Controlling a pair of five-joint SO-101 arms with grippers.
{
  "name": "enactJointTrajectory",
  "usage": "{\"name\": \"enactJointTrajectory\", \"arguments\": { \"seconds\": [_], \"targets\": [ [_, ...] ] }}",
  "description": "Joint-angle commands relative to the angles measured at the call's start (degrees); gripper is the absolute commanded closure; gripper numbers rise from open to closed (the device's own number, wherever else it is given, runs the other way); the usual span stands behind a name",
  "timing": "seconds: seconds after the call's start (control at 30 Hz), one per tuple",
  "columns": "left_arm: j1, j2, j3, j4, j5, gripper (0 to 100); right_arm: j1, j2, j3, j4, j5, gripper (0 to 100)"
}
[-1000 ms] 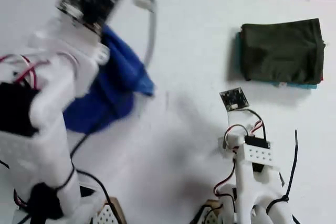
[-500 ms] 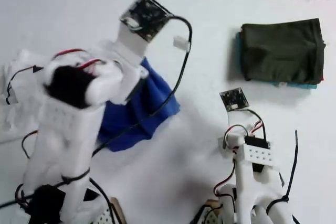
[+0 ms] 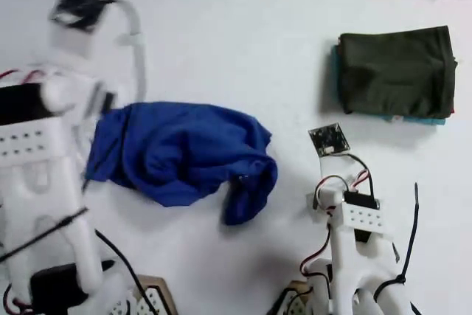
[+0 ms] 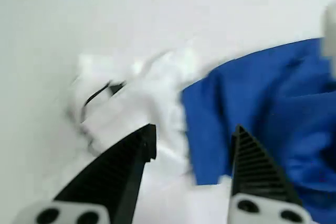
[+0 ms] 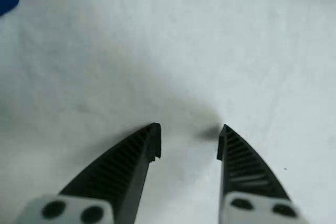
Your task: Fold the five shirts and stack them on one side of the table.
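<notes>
shirt point(image 3: 181, 153) now spread wide on table point(image 3: 243, 49)

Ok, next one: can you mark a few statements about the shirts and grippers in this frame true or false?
1. The blue shirt is neatly folded. False: it lies crumpled on the table.
2. The dark green shirt is folded and lies on a teal shirt. True.
3. The right gripper holds the blue shirt. False: it is open over bare table.
4. The left gripper is open. True.
</notes>
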Motion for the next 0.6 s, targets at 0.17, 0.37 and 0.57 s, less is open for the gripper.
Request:
{"name": "enactJointTrajectory", "arguments": {
  "seconds": [0.17, 0.37, 0.57],
  "targets": [
    [-12.40, -1.32, 30.46, -30.24, -8.44, 76, -0.31, -1.54, -0.18, -0.75, -0.35, 82.2],
    [-13.01, 0.88, 34.24, -34.20, -8.00, 76, -0.31, -1.54, -0.18, -0.66, -0.35, 82.2],
    [-16.18, 17.41, 22.99, -30.51, -4.04, 76, -0.31, -2.07, 0.44, -0.66, -0.35, 82.2]
  ]
}}
